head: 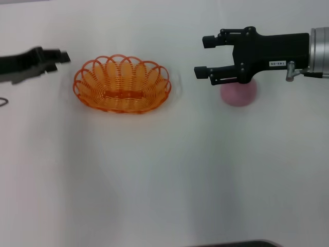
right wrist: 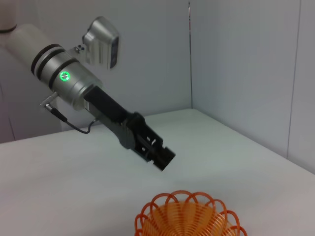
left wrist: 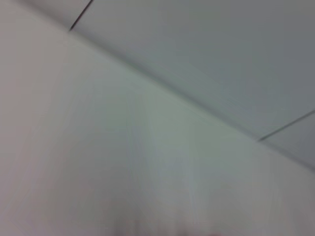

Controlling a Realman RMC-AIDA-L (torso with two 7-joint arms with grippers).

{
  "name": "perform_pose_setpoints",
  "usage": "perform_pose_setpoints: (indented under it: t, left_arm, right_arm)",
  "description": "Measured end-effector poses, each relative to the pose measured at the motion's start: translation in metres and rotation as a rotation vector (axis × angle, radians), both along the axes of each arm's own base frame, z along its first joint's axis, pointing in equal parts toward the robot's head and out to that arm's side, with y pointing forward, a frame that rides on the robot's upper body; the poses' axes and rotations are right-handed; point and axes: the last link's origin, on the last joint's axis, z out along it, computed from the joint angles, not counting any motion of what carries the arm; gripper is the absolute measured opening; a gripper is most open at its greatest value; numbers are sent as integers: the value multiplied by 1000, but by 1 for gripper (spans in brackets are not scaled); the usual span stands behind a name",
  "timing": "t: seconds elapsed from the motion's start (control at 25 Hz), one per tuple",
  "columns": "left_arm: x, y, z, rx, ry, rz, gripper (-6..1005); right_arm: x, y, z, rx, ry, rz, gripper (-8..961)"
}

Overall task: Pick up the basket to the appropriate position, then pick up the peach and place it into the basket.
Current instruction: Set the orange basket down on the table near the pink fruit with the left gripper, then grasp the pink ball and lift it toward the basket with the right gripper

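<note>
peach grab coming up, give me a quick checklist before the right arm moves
1. Right gripper open: ok.
2. Right gripper empty: ok.
3. Peach free on the table, partly hidden under the gripper body: ok.
4. Fingertips lined up over peach: not ok, they point past it toward the basket.
5. Basket empty and upright: ok.
6. Left gripper clear of the basket: ok, just beside it.

We see the basket: oval, orange openwork wire w/ scalloped rim, upright on the white tabletop, empty. The peach: round, pale pink, well apart at the basket's right, partly hidden.
</note>
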Motion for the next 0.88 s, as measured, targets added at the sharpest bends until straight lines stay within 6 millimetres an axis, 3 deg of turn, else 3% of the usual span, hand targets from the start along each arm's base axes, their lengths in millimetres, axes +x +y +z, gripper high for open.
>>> perform_pose_setpoints:
  t: [0.24, 0.64, 0.88]
  left_arm:
    - [-5, -2, 19, 91, -3, -148, 457]
    - [-1, -14, 32, 224, 46, -488, 466]
    - [-14, -34, 41, 365, 22, -668, 472]
  right_arm:
    - [-6, 0, -2, 5, 52, -24, 765]
    - [-8, -4, -3, 26, 209, -104, 762]
    - [-6, -12, -9, 29, 288, -156, 760]
